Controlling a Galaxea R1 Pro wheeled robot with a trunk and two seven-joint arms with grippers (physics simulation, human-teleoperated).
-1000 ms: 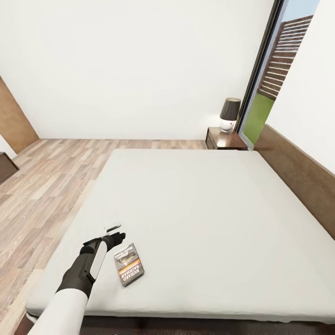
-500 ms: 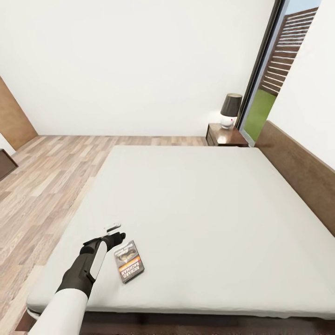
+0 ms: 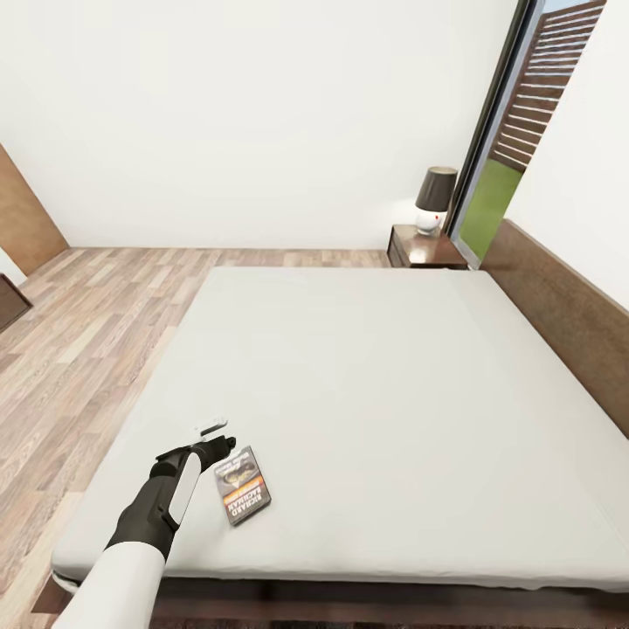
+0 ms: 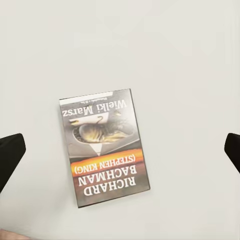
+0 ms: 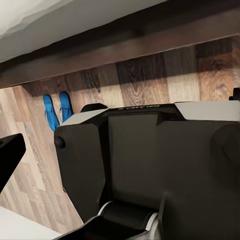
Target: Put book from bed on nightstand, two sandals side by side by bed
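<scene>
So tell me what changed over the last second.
The head camera moved, shifting the nightstand and lamp up in the picture. Nothing taken or released: the open left gripper still hovers beside the book lying on the bed.

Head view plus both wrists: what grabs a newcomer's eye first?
The bed spans most of the head view, with the book lying flat near its foot edge beside the left gripper. In the left wrist view the book sits between the open fingers. The right wrist view catches two blue sandals on the wood floor.
</scene>
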